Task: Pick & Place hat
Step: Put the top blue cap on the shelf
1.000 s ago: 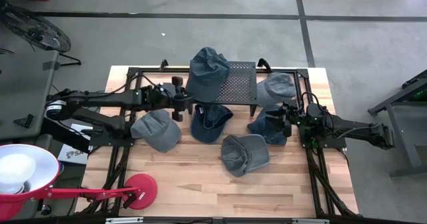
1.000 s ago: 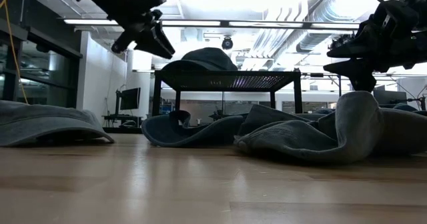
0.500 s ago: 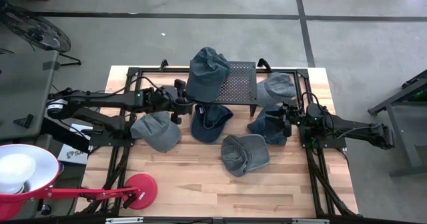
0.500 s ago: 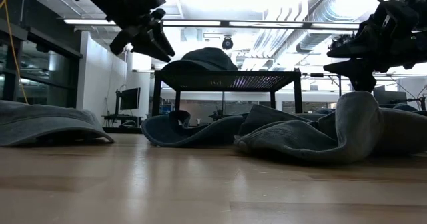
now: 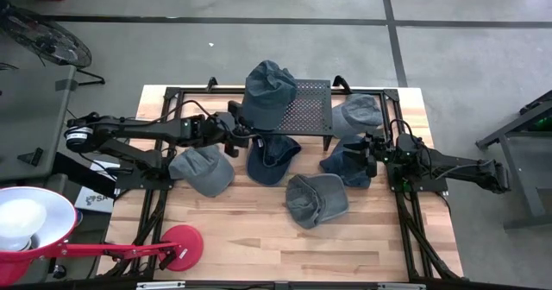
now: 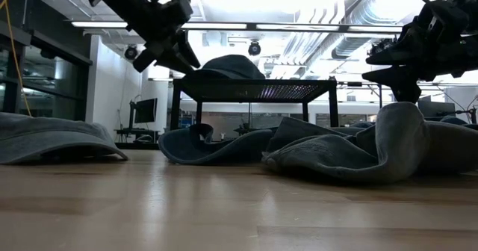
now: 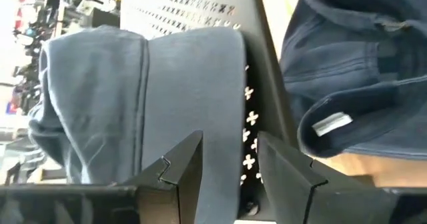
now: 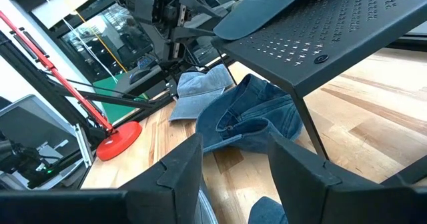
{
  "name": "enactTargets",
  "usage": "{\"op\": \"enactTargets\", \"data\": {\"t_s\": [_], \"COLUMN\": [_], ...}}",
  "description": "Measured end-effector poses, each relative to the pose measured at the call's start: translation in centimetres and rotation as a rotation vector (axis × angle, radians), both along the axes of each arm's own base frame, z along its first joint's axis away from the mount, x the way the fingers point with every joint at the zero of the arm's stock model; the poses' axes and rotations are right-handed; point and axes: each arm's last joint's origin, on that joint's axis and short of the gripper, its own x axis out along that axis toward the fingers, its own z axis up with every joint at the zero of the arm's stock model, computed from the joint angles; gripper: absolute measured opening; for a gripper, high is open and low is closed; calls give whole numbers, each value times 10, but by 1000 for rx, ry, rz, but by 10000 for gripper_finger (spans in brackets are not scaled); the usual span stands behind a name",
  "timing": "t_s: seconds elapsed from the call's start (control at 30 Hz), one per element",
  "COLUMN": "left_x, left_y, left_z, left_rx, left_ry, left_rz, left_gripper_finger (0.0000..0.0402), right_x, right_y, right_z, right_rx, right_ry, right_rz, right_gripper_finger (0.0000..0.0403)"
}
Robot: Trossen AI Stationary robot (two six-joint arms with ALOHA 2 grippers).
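Resting on perforated black rack (image 5: 312,109): grey-blue hat (image 5: 266,90), crumpled, brim toward left hand (image 5: 241,131). Left hand open, empty, at rack edge. Right hand (image 5: 371,154) open, empty.

6 hats (image 5: 267,90), 1 perforated rack (image 5: 309,109), 1 red lamp (image 5: 34,225).

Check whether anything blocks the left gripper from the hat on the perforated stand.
Nothing visible does. The left gripper is open at the edge of the hat on the stand, with no object between them.
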Motion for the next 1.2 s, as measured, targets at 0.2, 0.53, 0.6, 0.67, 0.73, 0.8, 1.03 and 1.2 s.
{"op": "enactTargets", "data": {"t_s": [0.2,0.53,0.6,0.67,0.73,0.8,1.03,1.2], "left_x": [0,-1,-1,1,1,1,1,-1], "left_y": [1,1,1,1,1,1,2,4], "left_z": [0,0,-1,-2,-3,-3,-2,0], "left_rx": [13,12,12,10,9,13,29,86], "left_ry": [3,9,10,17,19,17,13,18], "left_rz": [20,20,20,20,26,33,58,140], "left_gripper_finger": [140,124,108,89,69,50,7,3], "right_x": [0,0,0,0,0,0,0,0], "right_y": [0,0,0,0,0,0,0,0], "right_z": [0,0,0,0,0,0,0,0], "right_rx": [0,0,0,0,0,0,0,0], "right_ry": [0,0,0,0,0,0,0,0], "right_rz": [0,0,0,0,0,0,0,0], "right_gripper_finger": [162,161,161,162,162,161,162,162]}}
